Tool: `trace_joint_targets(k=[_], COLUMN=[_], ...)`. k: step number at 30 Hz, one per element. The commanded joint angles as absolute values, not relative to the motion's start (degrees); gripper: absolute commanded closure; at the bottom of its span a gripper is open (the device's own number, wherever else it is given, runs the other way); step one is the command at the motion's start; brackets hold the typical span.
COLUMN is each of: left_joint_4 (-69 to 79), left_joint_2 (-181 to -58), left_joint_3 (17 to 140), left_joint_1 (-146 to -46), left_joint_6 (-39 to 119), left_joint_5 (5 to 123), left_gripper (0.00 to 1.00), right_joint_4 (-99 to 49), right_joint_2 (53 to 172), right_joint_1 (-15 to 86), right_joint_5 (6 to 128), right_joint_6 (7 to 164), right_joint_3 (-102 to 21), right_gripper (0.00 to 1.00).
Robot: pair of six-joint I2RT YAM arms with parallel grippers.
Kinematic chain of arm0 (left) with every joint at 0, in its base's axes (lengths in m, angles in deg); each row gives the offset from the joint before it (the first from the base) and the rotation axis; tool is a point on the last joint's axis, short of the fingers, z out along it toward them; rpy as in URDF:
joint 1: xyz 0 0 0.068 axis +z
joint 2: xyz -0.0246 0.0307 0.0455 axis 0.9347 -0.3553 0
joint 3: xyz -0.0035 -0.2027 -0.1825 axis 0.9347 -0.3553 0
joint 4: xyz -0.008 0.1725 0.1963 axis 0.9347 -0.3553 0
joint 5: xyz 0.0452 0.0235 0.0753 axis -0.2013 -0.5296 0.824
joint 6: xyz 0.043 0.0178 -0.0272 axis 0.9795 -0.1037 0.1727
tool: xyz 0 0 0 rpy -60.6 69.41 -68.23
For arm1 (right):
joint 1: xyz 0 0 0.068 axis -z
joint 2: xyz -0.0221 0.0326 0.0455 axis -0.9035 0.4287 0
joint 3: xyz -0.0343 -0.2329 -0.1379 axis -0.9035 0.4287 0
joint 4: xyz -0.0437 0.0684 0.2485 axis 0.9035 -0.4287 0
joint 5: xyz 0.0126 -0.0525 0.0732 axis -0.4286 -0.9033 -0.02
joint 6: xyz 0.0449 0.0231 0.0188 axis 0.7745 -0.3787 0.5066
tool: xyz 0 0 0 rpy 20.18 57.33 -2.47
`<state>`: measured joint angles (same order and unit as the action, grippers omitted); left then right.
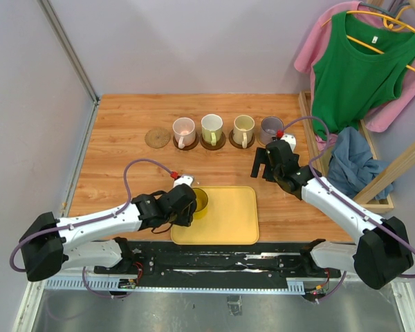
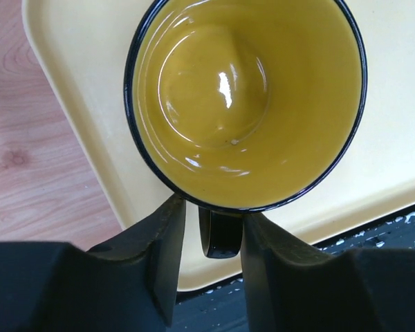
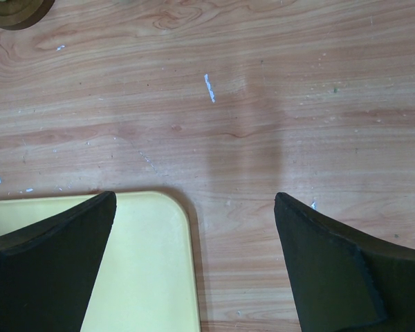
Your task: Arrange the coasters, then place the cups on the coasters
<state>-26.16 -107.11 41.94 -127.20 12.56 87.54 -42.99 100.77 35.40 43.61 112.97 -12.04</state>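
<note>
The glossy yellow cup [image 2: 245,90] with a dark rim sat on the tray [image 2: 83,90] just ahead of the left pincer [image 2: 214,211], whose slightly parted fingers [image 2: 162,256] flanked its handle [image 2: 221,238]; the right pincer [image 3: 194,196] gaped.

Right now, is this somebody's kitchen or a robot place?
Probably a robot lab: left arm and right arm bolted at a wooden table, plain walls around, clothes hanging beside it.

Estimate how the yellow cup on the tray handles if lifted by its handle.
Probably rigid: the yellow cup looks glossy and hard-walled. The thin, shiny handle between the left fingers may slip. Held off-centre there, the cup would likely tilt.
</note>
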Motion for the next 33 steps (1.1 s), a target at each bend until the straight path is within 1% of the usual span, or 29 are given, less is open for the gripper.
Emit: trace_joint_targets(k=[1,6,8,9,15,25,28,30,33], left_joint_4=[-23.19,-22.62,-22.42,-22.32,-22.11,-21.98,-23.47,-24.96,-24.22], left_joint_2=[-107.99,-108.86,-108.64,-108.48,-106.62,-104.72,-105.56,-106.63,-107.59], left_joint_3=[41.20,41.56,41.52,41.55,43.19,49.35,51.29,52.69,53.73], left_joint_1=[-127.70,-127.74,-127.89,-128.02,-128.46,-128.57,-128.46,-127.67,-123.76], left_joint_6=[13.35,14.70,15.10,15.35,16.94,19.71,20.05,20.10,20.59], left_joint_5=[88.31,88.17,88.51,88.84,93.20,103.78,108.64,111.97,110.86], left_gripper=[0.65,0.88,0.95,0.97,1.00,0.99,0.99,0.99,1.00], right_joint_4=[-42.68,-42.66,-42.65,-42.67,-42.60,-42.51,-42.40,-42.08,-41.65], right_joint_2=[100.58,100.59,100.65,100.60,100.57,100.05,100.23,100.39,100.62], right_joint_1=[36.05,36.05,36.05,36.05,36.05,36.05,36.05,36.05,36.05], right_joint_5=[43.39,43.56,43.65,43.65,43.33,42.35,42.22,42.35,42.49], right_joint_6=[112.96,113.13,113.25,113.23,113.06,112.50,112.27,112.11,111.70], right_joint_3=[-11.38,-11.22,-11.15,-11.15,-11.00,-10.91,-10.87,-10.88,-10.88], right_gripper=[0.02,0.02,0.02,0.02,0.02,0.02,0.02,0.02,0.02])
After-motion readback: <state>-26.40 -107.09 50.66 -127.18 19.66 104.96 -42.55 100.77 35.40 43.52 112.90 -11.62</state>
